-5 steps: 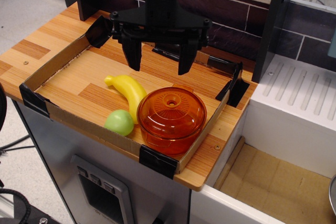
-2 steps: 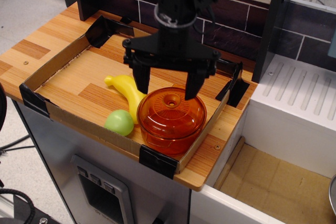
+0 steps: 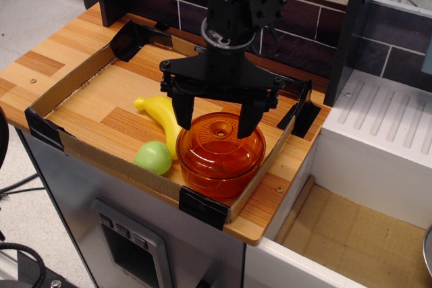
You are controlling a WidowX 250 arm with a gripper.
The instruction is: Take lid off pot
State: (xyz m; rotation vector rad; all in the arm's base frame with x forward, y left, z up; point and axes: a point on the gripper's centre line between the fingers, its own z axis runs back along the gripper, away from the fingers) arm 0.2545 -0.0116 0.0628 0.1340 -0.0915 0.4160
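Lid (image 3: 221, 137) is seated on pot (image 3: 221, 164) at the near right corner of the surface (image 3: 101, 99), nothing lifted yet; hand (image 3: 216, 119) is held spread wide just above the lid's back edge, knob (image 3: 221, 128) ungrasped, so grasp and lift are left.

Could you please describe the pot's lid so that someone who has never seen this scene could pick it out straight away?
Look at the cardboard-edged tray on the wooden counter, then at its near right corner, where the orange pot stands beside a banana and a green ball. The lid sits on top, below the open gripper: a shallow ridged dome with a ring knob, unlike the deep straight-walled pot.
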